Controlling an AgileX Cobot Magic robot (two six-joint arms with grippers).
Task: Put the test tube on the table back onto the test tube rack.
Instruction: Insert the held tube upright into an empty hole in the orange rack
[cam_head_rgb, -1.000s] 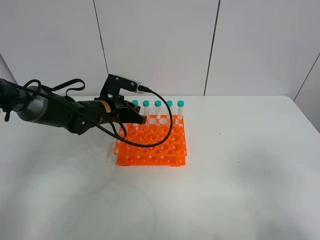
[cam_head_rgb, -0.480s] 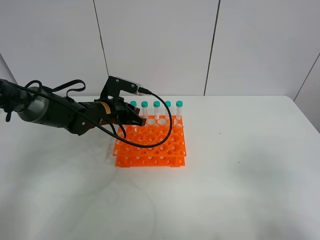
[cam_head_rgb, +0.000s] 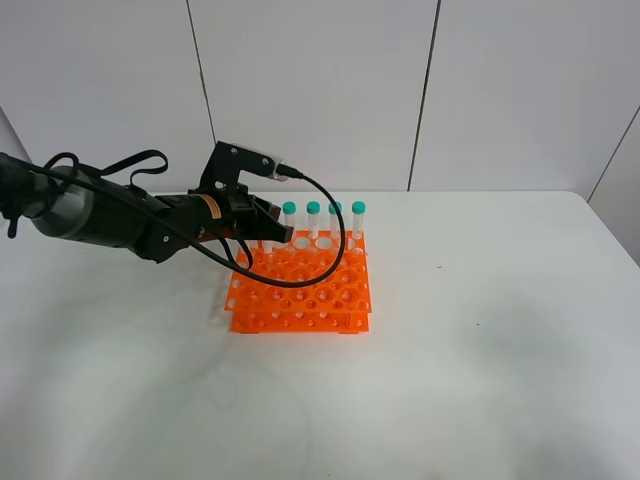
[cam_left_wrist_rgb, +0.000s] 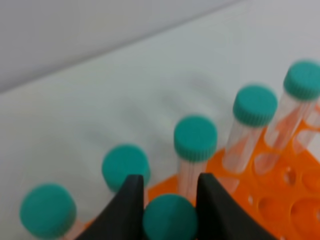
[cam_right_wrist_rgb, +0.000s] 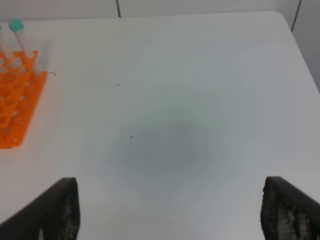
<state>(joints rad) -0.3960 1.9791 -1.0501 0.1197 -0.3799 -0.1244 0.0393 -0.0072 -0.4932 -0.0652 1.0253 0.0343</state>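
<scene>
Left wrist view shows the left gripper (cam_left_wrist_rgb: 167, 200) clamped on the teal-capped clear plastic test tube (cam_left_wrist_rgb: 169, 219), held above the bright orange holed test tube rack (cam_left_wrist_rgb: 280, 200) at its back row. Judged from here, lower it straight and upright into a free hole, clear of neighbouring caps. That arm reaches low across the white table (cam_head_rgb: 480, 330); the right gripper (cam_right_wrist_rgb: 167, 210) hangs spread apart, empty.

The bench (cam_head_rgb: 480, 330) is a plain white matt surface, smooth, with a few tiny dark specks. The test tube rack (cam_head_rgb: 305, 295) looks like bright orange moulded plastic with a slight sheen. The test tube (cam_left_wrist_rgb: 170, 217) between the left gripper's (cam_left_wrist_rgb: 167, 200) matt black jaws has a teal-green cap; its neighbours show clear, smooth plastic bodies and finely ribbed caps.
</scene>
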